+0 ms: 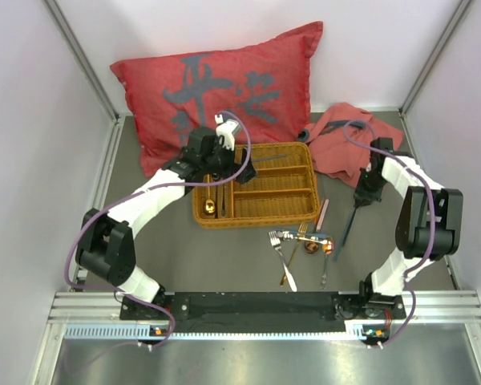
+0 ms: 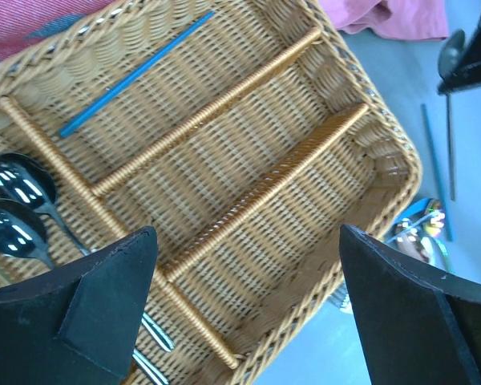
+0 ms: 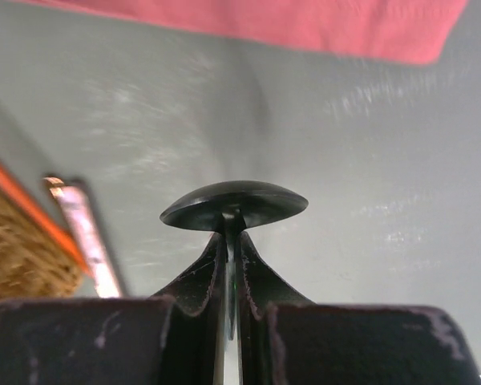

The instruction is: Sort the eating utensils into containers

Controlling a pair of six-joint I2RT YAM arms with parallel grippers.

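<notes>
the right pincer (image 3: 232, 269) is clenched on a black spoon (image 3: 234, 204), pinching the neck just behind the bowl, out over the grey bench (image 1: 184, 257) beside the pink cloth (image 1: 341, 148). the spoon's handle runs back toward the near edge, so its long axis lies roughly near to far. the wicker tray (image 1: 256, 220) sits off to that pincer's left. two other black spoons (image 2: 16, 184) already lie in its long compartment at the far left end, which runs much the same way as the held spoon. the left pincer (image 2: 244, 313) hangs wide open and empty right above that end. i'd say the spoon needs carrying leftward across the whole tray, hardly turned.
</notes>
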